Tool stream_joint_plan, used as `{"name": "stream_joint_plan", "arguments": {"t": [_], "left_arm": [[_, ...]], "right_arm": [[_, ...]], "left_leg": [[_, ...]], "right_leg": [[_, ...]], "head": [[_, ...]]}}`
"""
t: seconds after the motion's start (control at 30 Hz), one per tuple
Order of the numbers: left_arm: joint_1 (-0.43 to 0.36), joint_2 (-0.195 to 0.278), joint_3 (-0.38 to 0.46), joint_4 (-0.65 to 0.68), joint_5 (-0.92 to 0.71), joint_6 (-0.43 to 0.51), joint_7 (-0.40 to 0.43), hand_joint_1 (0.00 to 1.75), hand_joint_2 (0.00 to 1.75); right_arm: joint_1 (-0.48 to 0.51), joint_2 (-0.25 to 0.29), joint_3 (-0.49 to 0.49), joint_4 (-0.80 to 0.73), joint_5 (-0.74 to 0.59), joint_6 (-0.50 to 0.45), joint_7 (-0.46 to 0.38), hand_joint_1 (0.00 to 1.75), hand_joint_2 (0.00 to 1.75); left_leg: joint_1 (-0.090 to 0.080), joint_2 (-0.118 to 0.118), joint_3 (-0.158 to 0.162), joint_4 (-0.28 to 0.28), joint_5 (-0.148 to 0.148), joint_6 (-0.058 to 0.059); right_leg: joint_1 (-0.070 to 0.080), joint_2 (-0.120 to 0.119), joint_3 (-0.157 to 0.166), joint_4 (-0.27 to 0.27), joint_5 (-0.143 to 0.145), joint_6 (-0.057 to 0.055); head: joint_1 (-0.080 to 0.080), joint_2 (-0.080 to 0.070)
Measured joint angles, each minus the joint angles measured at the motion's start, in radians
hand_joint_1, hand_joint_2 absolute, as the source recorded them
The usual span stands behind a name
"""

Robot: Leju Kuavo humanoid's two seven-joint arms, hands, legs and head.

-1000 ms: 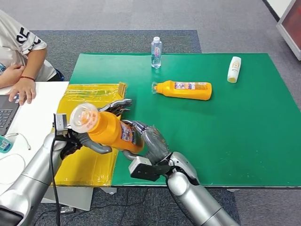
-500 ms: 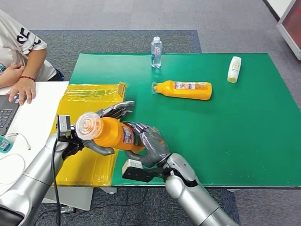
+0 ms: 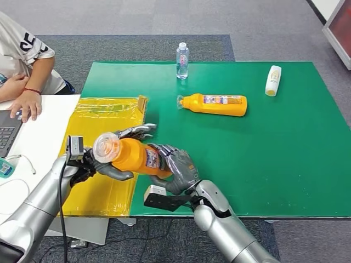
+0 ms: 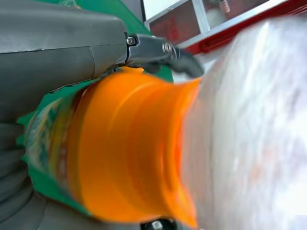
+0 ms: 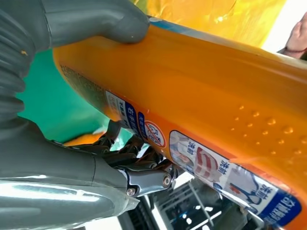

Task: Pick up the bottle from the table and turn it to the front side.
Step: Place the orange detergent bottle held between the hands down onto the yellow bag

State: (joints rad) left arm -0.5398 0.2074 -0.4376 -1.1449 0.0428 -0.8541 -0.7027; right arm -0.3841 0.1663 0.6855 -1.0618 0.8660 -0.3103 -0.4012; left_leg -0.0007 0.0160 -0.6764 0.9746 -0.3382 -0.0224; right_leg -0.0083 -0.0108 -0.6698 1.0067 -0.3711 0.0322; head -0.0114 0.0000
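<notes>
- Orange and capped in clear plastic, the bottle hangs above the near-left part of the green table, lying nearly level with its cap pointing back toward the robot's left side.
- Only the robot's right hand grips it: the left hand is open around the neck end just behind the cap, thumb under the body, fingers reaching over the far side.
- The right hand clasps the base end, its thumb pressed on the bottle's side in the right wrist view, where the printed label faces the camera.
- In the left wrist view the bottle's orange shoulder and blurred clear cap sit close to the lens.
- Beneath the left hand, a yellow plastic sheet covers the table's left end.
- A second orange bottle lies on its side further back on the green surface, with a small clear water bottle standing upright at the far edge and a white bottle lying toward the far right.
- At a white desk on the left, a person's hand rests by a laptop.
</notes>
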Motion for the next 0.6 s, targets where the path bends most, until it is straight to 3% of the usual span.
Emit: {"name": "stream_joint_plan", "arguments": {"t": [0.53,0.6], "left_arm": [[-0.014,0.032,-0.024,0.037,0.031,-0.01,-0.004,1.75,1.75],[-0.013,0.034,-0.023,0.037,0.033,-0.005,-0.004,1.75,1.75]], "right_arm": [[0.023,-0.002,-0.016,-0.041,0.049,-0.06,0.015,1.71,1.75],[0.031,-0.005,-0.021,-0.06,0.049,-0.068,0.015,0.93,1.75]], "left_leg": [[0.0,0.0,-0.002,0.0,0.0,0.0],[0.0,0.0,-0.002,0.0,0.0,0.0]], "right_leg": [[0.0,0.0,-0.001,0.0,0.0,0.0],[0.0,0.0,-0.001,0.0,0.0,0.0]], "head": [[0.0,0.0],[0.0,0.0]]}}
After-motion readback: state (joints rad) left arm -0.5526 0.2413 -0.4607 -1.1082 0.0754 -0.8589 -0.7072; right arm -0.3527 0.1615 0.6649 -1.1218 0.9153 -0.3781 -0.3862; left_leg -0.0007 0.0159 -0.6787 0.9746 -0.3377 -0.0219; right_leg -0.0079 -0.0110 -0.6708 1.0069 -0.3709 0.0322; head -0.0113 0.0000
